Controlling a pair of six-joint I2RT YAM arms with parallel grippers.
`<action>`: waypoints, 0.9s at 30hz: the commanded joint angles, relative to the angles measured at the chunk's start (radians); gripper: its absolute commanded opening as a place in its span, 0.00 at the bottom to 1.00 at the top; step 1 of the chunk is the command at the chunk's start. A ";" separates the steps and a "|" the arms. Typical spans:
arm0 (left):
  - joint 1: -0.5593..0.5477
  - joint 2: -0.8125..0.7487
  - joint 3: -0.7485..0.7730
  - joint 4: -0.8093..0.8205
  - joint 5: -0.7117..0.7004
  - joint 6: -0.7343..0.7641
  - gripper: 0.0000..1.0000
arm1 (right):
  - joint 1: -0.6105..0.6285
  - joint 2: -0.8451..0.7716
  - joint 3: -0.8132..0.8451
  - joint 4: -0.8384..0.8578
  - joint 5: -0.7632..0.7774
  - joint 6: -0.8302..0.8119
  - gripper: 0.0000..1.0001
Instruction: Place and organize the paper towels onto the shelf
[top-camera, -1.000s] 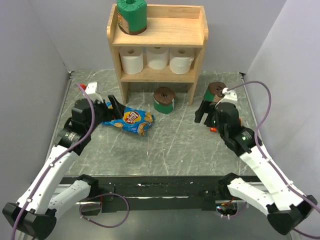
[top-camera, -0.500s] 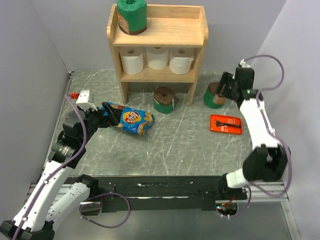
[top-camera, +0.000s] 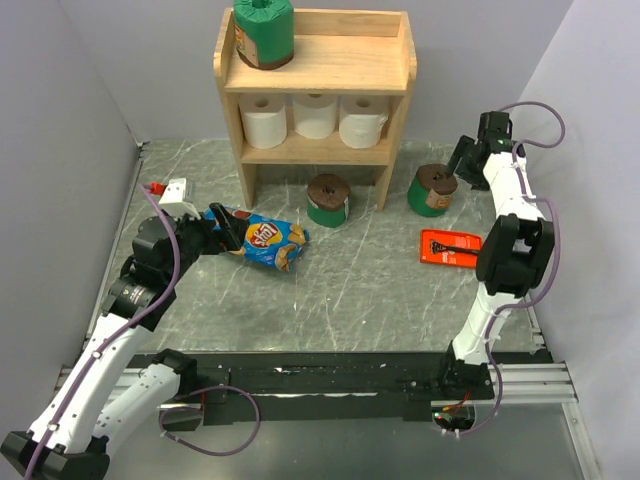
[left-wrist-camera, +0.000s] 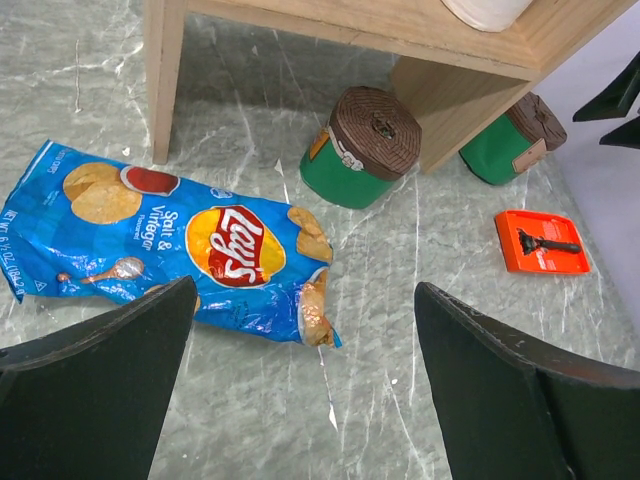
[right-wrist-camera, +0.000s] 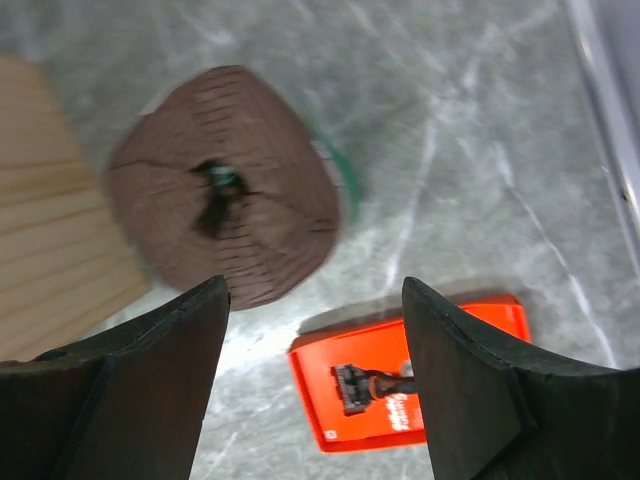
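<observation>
1. Your right gripper (right-wrist-camera: 312, 290) hangs parted above the green roll (right-wrist-camera: 225, 185) by the shelf (top-camera: 340, 55)'s right leg, at the far edge of the worktop (top-camera: 350, 295), ready to grasp.
2. Your left gripper (left-wrist-camera: 305, 290) gapes empty over the chip bag (left-wrist-camera: 180, 245).

blue chip bag (top-camera: 262, 238), orange razor package (top-camera: 452, 248)
</observation>
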 joint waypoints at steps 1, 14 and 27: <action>0.000 -0.002 0.002 0.026 0.023 0.004 0.96 | -0.012 0.047 0.113 -0.042 0.001 0.020 0.77; 0.000 0.003 0.000 0.026 0.012 0.007 0.97 | -0.031 0.193 0.216 -0.036 -0.068 0.020 0.78; 0.000 0.003 0.000 0.029 0.012 0.005 0.97 | -0.031 0.223 0.157 -0.007 -0.117 0.030 0.74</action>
